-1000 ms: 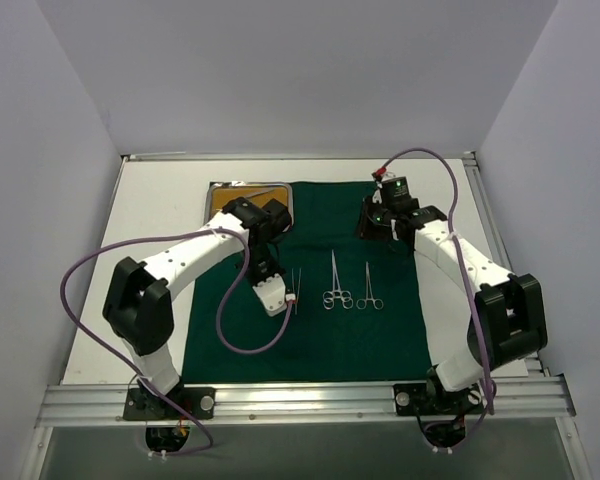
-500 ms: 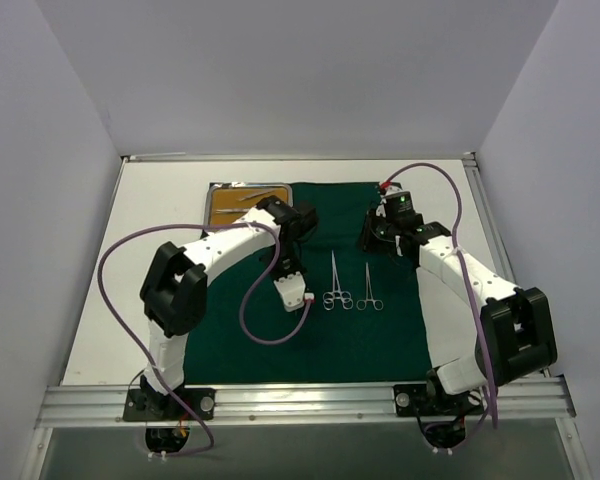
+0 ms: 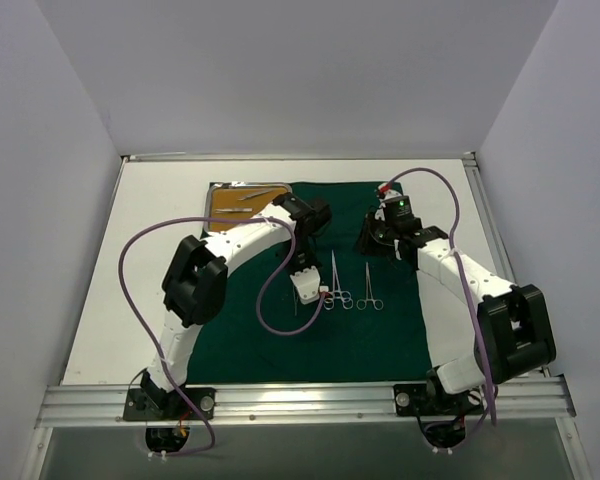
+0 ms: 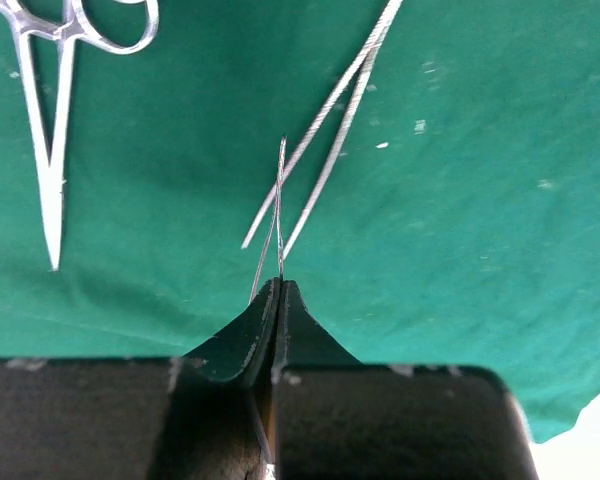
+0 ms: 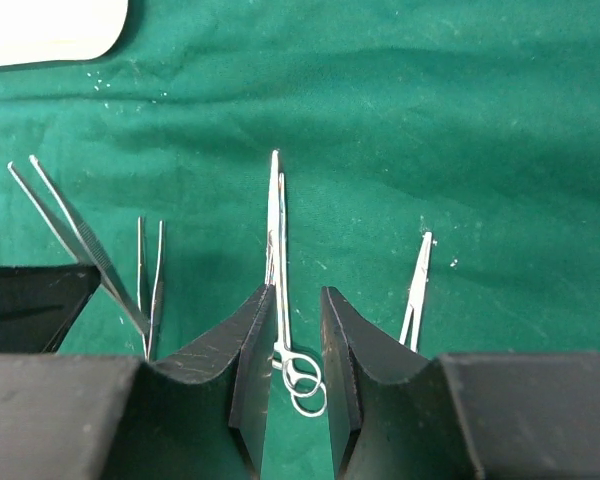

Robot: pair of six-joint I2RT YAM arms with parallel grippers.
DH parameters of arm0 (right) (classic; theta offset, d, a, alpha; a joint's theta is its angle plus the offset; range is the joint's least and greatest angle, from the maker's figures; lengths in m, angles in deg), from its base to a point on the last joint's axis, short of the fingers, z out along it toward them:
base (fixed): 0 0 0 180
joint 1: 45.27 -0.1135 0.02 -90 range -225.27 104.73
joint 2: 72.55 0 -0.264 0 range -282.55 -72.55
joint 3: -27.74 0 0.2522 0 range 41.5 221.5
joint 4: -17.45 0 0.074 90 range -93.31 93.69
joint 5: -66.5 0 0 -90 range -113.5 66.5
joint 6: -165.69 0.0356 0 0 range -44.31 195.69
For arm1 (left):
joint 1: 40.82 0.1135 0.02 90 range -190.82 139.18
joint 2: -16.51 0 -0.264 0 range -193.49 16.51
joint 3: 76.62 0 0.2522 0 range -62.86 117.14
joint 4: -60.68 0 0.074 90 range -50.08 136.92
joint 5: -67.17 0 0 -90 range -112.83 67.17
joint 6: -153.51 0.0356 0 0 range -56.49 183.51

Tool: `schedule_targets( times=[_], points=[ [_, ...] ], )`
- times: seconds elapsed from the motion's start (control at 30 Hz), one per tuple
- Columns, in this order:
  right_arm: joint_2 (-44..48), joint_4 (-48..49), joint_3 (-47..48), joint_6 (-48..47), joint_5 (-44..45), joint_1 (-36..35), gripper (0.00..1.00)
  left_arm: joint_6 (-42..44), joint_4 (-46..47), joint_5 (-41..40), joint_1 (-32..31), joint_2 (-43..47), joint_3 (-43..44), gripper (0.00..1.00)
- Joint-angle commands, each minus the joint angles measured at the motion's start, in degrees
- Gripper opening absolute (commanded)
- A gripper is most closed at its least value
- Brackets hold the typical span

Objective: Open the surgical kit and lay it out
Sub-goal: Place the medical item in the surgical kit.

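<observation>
Your left gripper [image 3: 310, 292] [image 4: 279, 285] is pinched tight on one pair of tweezers [image 4: 280, 195]. In the left wrist view its two black fingers meet with almost no gap, and the thin steel legs stick out past the tips, over the green cloth [image 3: 320, 350] [image 4: 480, 250]. The second tweezers [image 4: 332, 125] lies flat on the cloth just beyond, at a slant, and crosses the held pair in that view; you cannot tell whether the two touch.

From above, the cloth is spread open on the table [image 3: 150, 250]. The left clamp [image 3: 334, 284] [image 4: 52, 150] lies just to the right of your left gripper, and the right clamp [image 3: 370, 289] lies beside it. Both have their rings toward the arm bases and their tips toward the far edge.

Your right gripper [image 3: 373, 238] [image 5: 293, 330] has its jaws apart and holds nothing. In its wrist view it hangs above the cloth [image 5: 430, 100], with the left clamp [image 5: 276, 225] showing through the gap and the right clamp [image 5: 417, 275] off to one side.

The steel tray [image 3: 228, 212] sits at the far left corner of the cloth, orange-brown inside facing up, with two thin metal streaks in it that are too small to identify.
</observation>
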Motion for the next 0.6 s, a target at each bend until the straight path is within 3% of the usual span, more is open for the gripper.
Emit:
schedule_targets(
  times=[0.0,0.3,0.57],
  points=[
    [-0.67,1.42,-0.76,0.93,-1.16,0.35,0.22,38.77,-1.87,2.87,-0.03,-1.86,5.06,0.02],
    [-0.67,3.96,-1.12,3.12,-4.13,1.32,0.22,41.41,-2.23,4.09,0.15,0.32,4.46,0.02],
    [-3.49,12.75,3.02,-2.67,-26.1,1.5,0.35,43.96,4.88,9.45,2.08,13.32,-7.12,0.02]
  ],
)
